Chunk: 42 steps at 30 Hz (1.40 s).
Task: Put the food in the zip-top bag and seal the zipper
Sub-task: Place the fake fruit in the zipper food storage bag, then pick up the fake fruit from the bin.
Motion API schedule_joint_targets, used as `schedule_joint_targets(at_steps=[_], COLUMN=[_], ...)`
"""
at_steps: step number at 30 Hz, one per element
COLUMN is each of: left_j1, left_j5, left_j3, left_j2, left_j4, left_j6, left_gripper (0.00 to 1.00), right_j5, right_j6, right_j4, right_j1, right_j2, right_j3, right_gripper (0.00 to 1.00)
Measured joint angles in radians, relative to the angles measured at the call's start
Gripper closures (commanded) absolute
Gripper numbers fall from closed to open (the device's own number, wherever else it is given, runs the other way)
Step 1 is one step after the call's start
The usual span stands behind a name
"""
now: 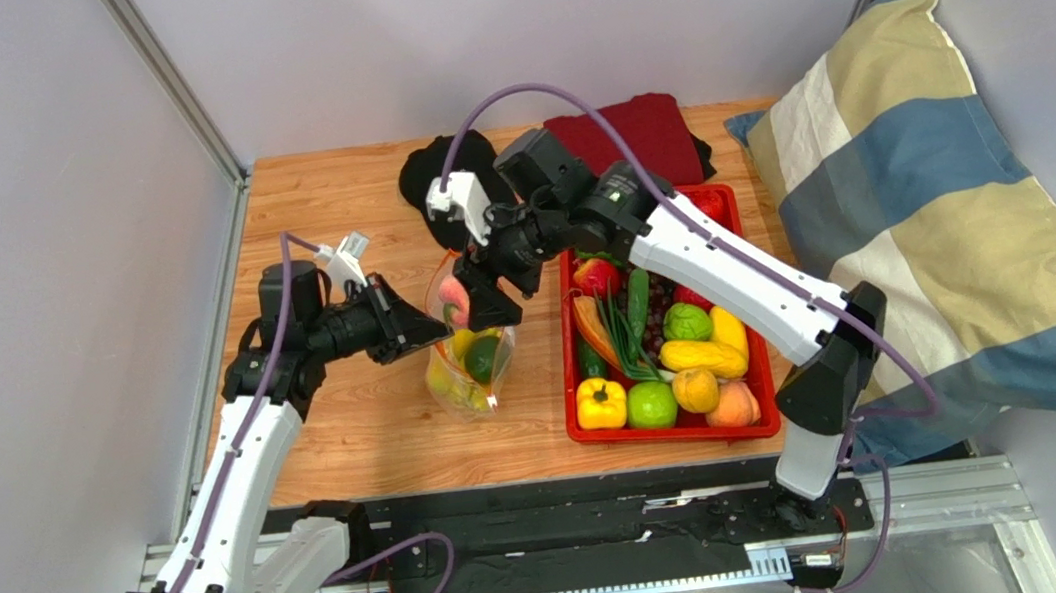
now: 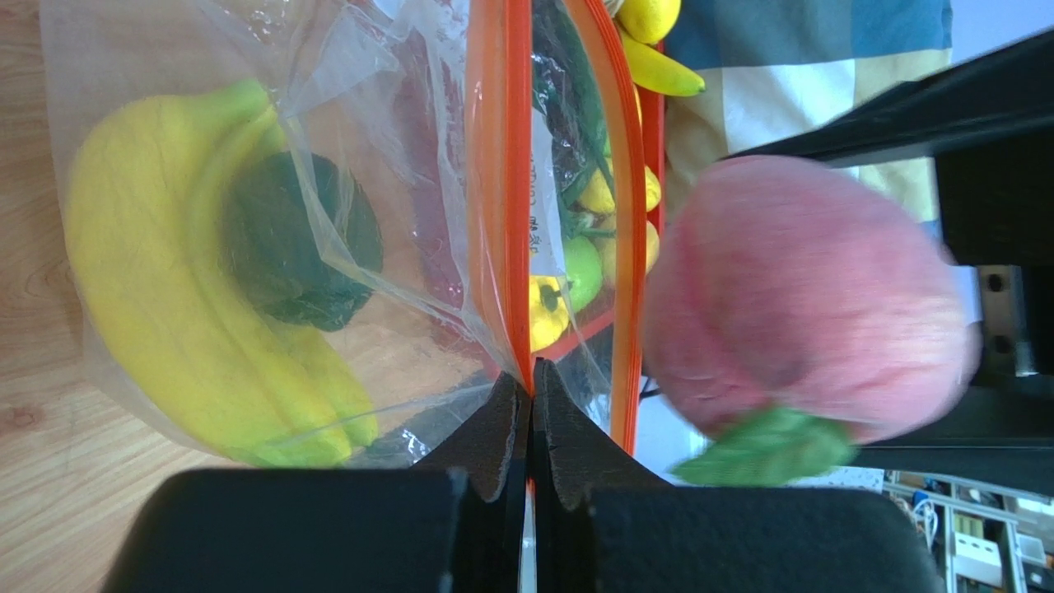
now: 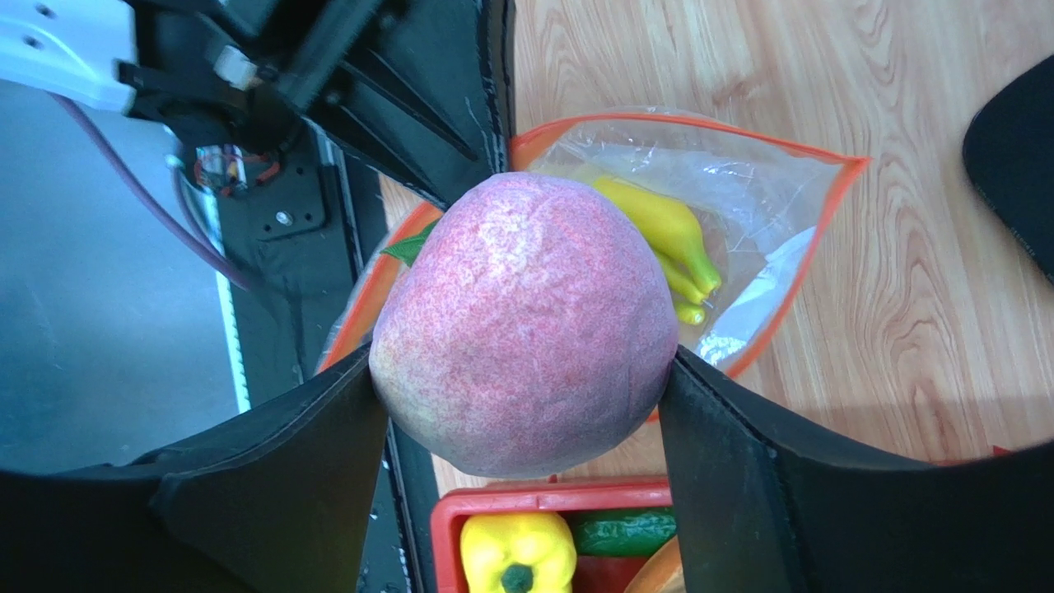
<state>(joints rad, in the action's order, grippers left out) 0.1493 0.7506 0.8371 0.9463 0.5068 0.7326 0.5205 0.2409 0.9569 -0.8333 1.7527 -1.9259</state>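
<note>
The clear zip-top bag point(image 1: 473, 352) stands open on the wooden table, holding a yellow banana bunch point(image 2: 173, 297) and a dark green piece point(image 2: 297, 241). My left gripper point(image 2: 533, 408) is shut on one side of the orange-red zipper point(image 2: 497, 185) at the bag's mouth and holds it up. My right gripper point(image 3: 526, 408) is opening around a pink-red peach point(image 3: 526, 328) with a green leaf, right above the open mouth of the bag point(image 3: 742, 161). The peach also shows in the top view point(image 1: 453, 300) and in the left wrist view point(image 2: 804, 297).
A red tray point(image 1: 578, 408) right of the bag holds several toy fruits and vegetables, among them a yellow pepper point(image 1: 600, 403) and a green apple point(image 1: 651, 404). A black cap point(image 1: 431, 173) and a dark red cloth point(image 1: 635, 132) lie at the back. A striped pillow point(image 1: 915, 189) lies at the right.
</note>
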Motion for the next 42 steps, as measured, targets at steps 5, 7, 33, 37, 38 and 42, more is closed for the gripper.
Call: schedule_joint_targets(at_steps=[5, 7, 33, 37, 38, 42], left_j1=[0.0, 0.0, 0.0, 0.0, 0.0, 0.0], left_j5=[0.0, 0.0, 0.0, -0.001, -0.001, -0.001], left_j3=[0.002, 0.002, 0.002, 0.002, 0.002, 0.002], left_j2=[0.0, 0.0, 0.016, 0.017, 0.017, 0.017], left_j4=[0.0, 0.0, -0.027, -0.027, -0.027, -0.026], left_j6=[0.0, 0.0, 0.001, 0.001, 0.001, 0.001], left_gripper=[1.0, 1.0, 1.0, 1.0, 1.0, 1.0], right_j5=[-0.045, -0.048, -0.369, -0.394, -0.399, -0.414], right_j6=[0.017, 0.021, 0.039, 0.042, 0.043, 0.044], right_j4=[0.015, 0.021, 0.044, 0.025, 0.02, 0.002], right_j1=[-0.023, -0.019, 0.565, 0.563, 0.563, 0.563], right_j2=[0.036, 0.034, 0.01, 0.06, 0.069, 0.093], right_j3=[0.005, 0.005, 0.267, 0.283, 0.287, 0.29], right_gripper=[0.0, 0.0, 0.04, 0.04, 0.04, 0.04])
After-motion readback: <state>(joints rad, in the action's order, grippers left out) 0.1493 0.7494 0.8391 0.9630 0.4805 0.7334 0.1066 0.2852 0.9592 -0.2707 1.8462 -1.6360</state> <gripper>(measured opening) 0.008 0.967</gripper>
